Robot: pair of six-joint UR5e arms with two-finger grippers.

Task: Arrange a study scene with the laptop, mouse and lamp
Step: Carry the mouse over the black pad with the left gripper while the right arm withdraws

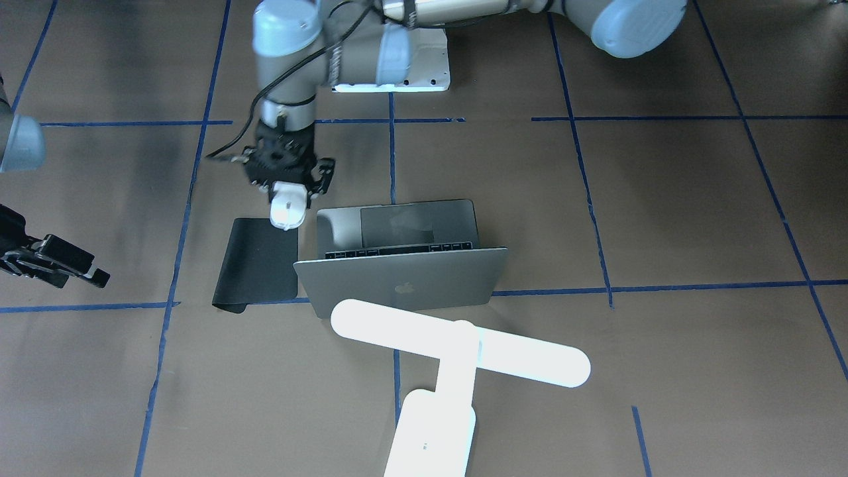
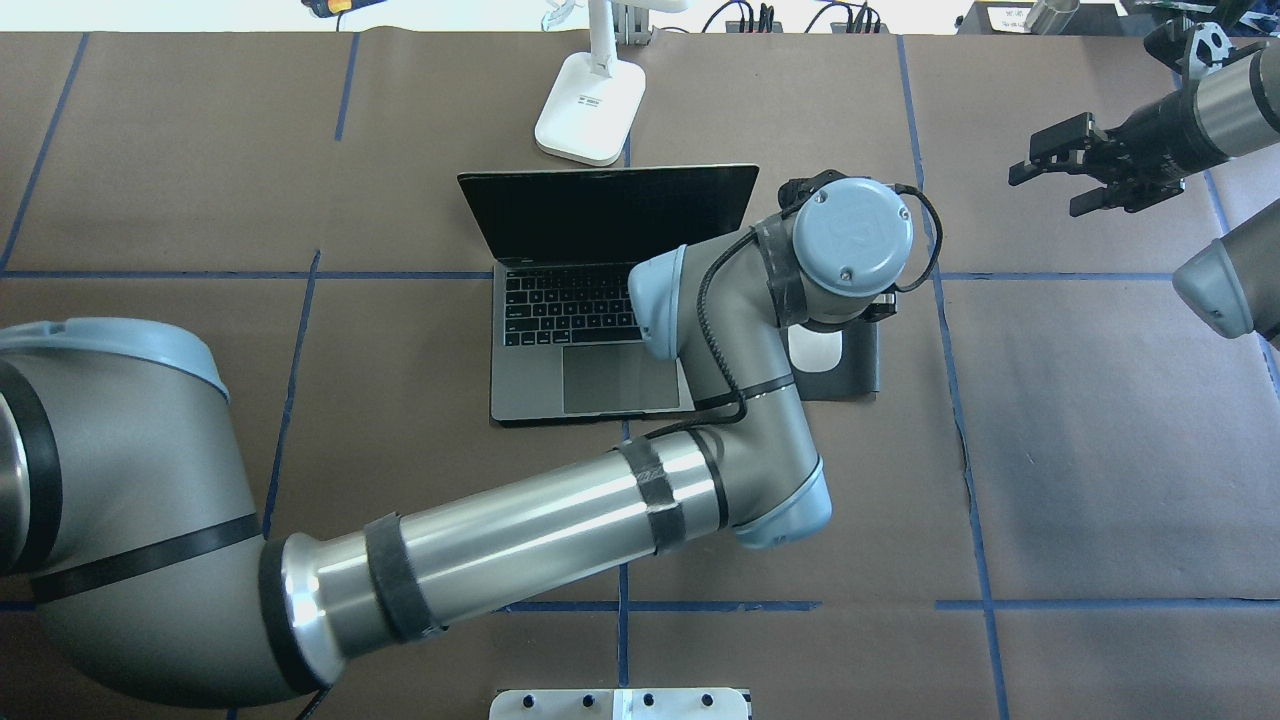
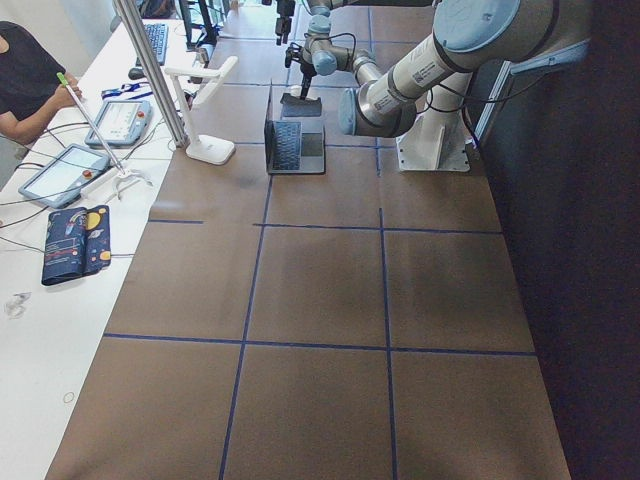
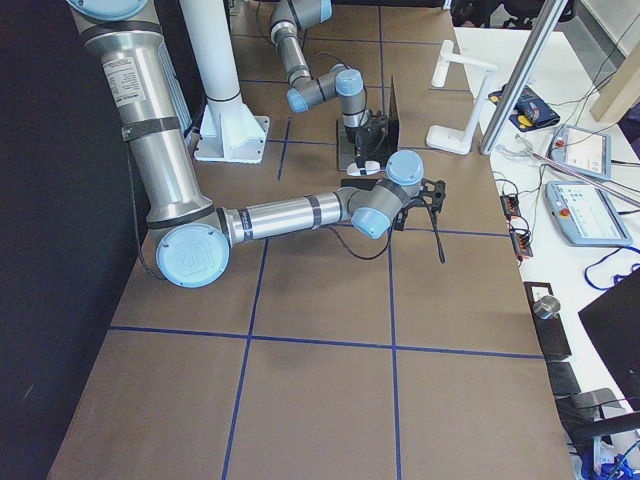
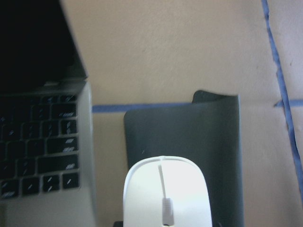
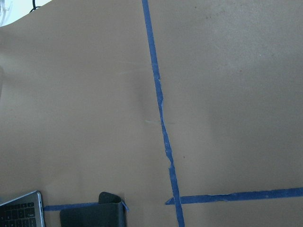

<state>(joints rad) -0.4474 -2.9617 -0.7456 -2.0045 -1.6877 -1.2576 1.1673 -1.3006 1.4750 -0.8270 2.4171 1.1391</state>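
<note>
The silver laptop [image 1: 397, 278] stands open in the middle of the table, its keyboard [image 2: 570, 305] facing the robot. The white mouse [image 1: 288, 207] is between the fingers of my left gripper [image 1: 289, 199], which is shut on it at the robot-side end of the black mat [image 1: 255, 265]. In the left wrist view the mouse [image 5: 165, 194] sits low over the mat [image 5: 189, 132], beside the laptop [image 5: 42, 142]. The mouse is lifted clear of the mat. The white T-shaped lamp [image 1: 457, 344] stands behind the laptop lid. My right gripper [image 2: 1075, 165] is open and empty, far off to the right.
The left arm [image 2: 520, 530] reaches across the table and covers the laptop's right edge from above. A white bolted pedestal [image 1: 424, 66] stands at the robot's side. Blue tape lines [image 6: 161, 118] cross the brown tabletop. Operators' tablets and cables [image 3: 70, 170] lie beyond the far edge.
</note>
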